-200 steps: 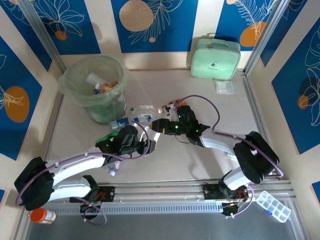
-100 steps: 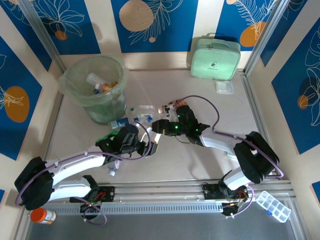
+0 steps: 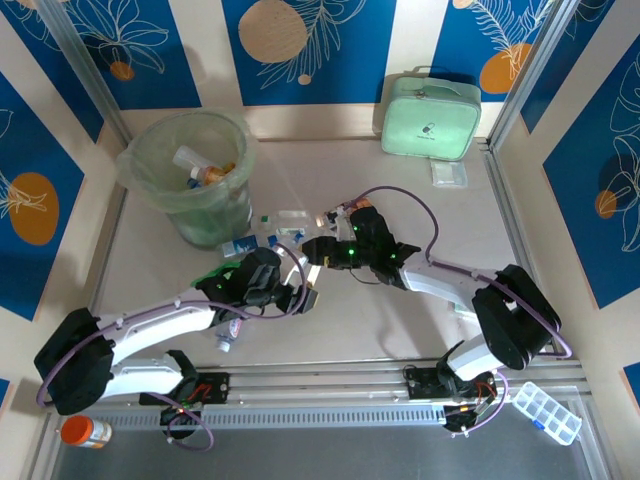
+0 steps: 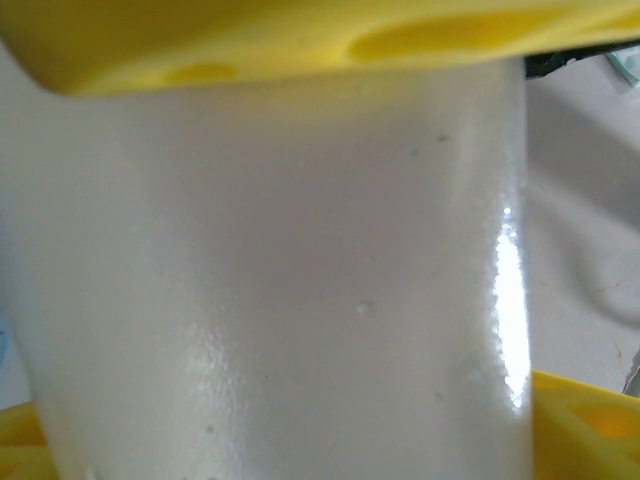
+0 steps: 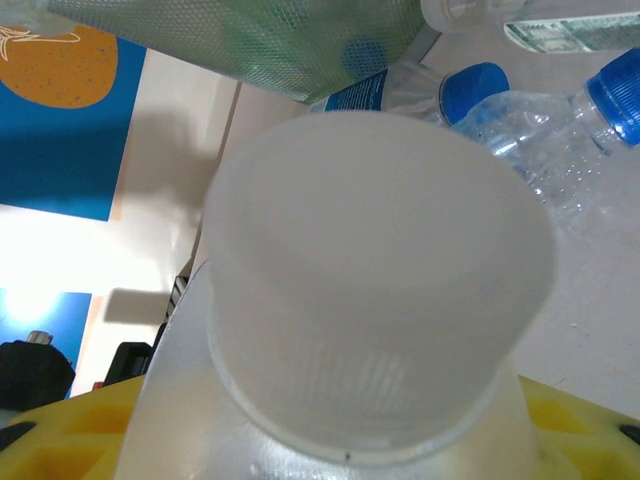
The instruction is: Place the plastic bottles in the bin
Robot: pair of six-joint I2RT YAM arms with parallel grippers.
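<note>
Walls [image 3: 190, 50] of cream stripes and deep blue panels [image 3: 330, 60] close in three sides. The panels carry white line-drawn leaves and pale orange discs [image 3: 272, 30]. Slim metal posts [image 3: 85, 65] slant up at the corners. The pale beige table [image 3: 320, 165] is evenly lit, with soft shadows. Silver rails [image 3: 330, 385] cross its near edge above a grey strip [image 3: 330, 450].
</note>
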